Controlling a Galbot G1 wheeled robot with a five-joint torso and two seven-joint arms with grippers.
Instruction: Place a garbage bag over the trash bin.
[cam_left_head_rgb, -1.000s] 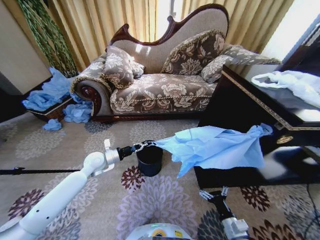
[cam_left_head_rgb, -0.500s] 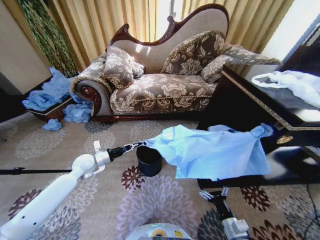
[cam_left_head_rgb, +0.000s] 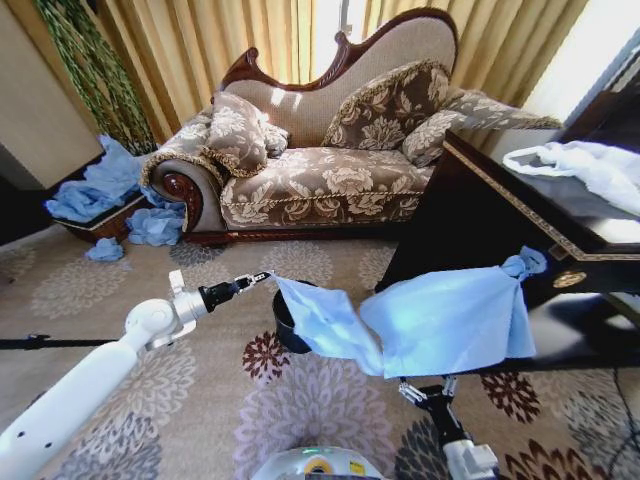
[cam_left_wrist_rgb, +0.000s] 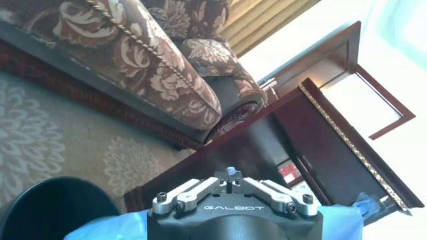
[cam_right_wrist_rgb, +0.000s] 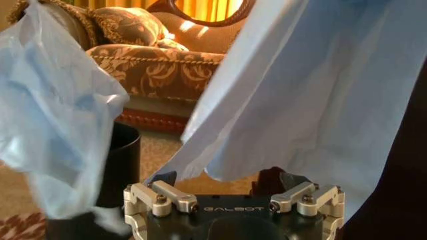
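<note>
**Garbage bag hanging in front of the bin**

Nearest us, at the bottom of the head view, our right gripper (cam_left_head_rgb: 428, 388) hangs low over the patterned carpet (cam_left_head_rgb: 200, 400), its fingers spread apart and empty; in its wrist view the garbage bag (cam_right_wrist_rgb: 313, 95) drapes just above them.

In the centre of the head view the garbage bag (cam_left_head_rgb: 420, 320) hangs in two light-blue pieces, one pinched shut in our left gripper (cam_left_head_rgb: 258, 279) at centre left, the other knotted and caught at the edge of the dark table (cam_left_head_rgb: 480, 210) on the right. The left piece covers most of the trash bin (cam_left_head_rgb: 283, 328), whose black wall peeks out at the left.

Beyond, the floral sofa (cam_left_head_rgb: 320, 180) fills the upper centre.
</note>
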